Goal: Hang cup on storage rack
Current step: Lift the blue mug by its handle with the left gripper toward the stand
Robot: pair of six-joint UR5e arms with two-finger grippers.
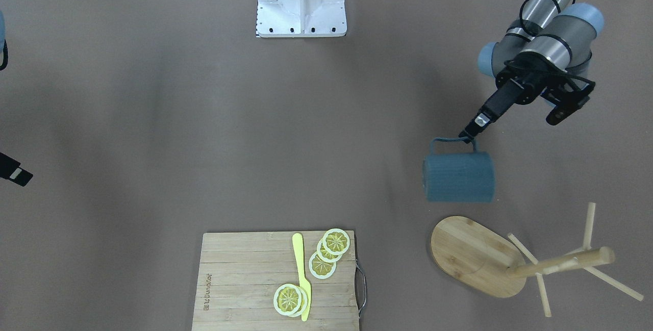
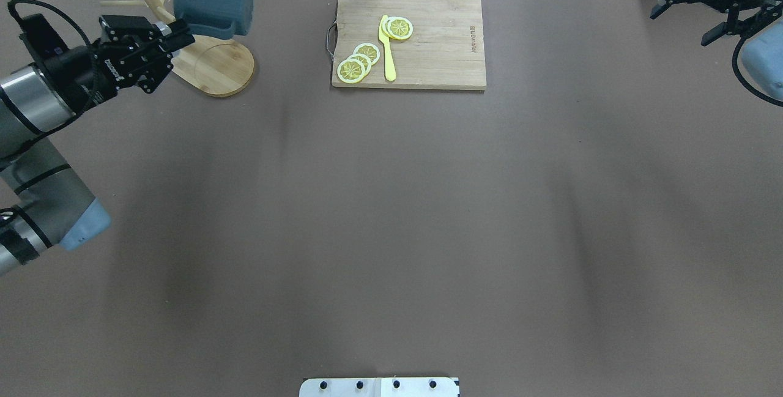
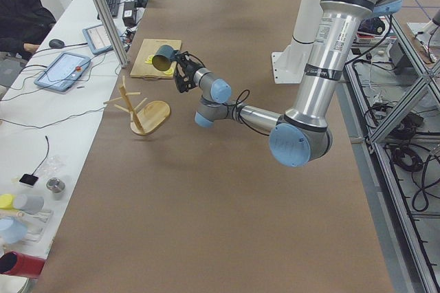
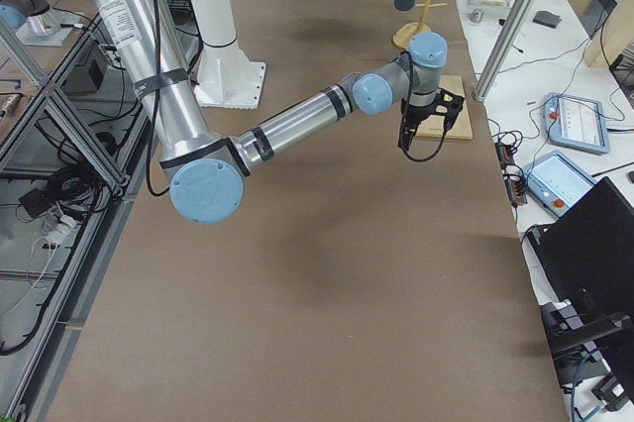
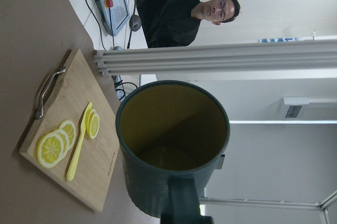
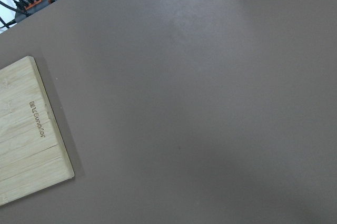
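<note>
Just past the fingertips of your left gripper (image 1: pixel 468 136) hangs the cup (image 1: pixel 459 177), lifted clear of the table and lying on its side. The two fingers are pressed together on the outer bar of its handle (image 1: pixel 449 141), and from the wrist you look straight into the yellow inside. The rack (image 1: pixel 479 254) stands beyond the cup, on the side away from the wrist, near it but not touching, and its thin pegs (image 1: pixel 589 225) stick out from the post (image 1: pixel 561 264). Your right gripper (image 2: pixel 679 27) is well apart from all this, far out to the other side, with its fingers spread and nothing between them. Treat the cup as stiff, fairly heavy and breakable. All its weight hangs to one side of a small pinch, so it will likely try to swivel between the pads, and the handle looks smooth enough to slip. That bar seems the right place to hold, because it leaves the loop open for a peg. Go gently, since the pegs look slender and the light rack could tip if the cup knocks it.
</note>
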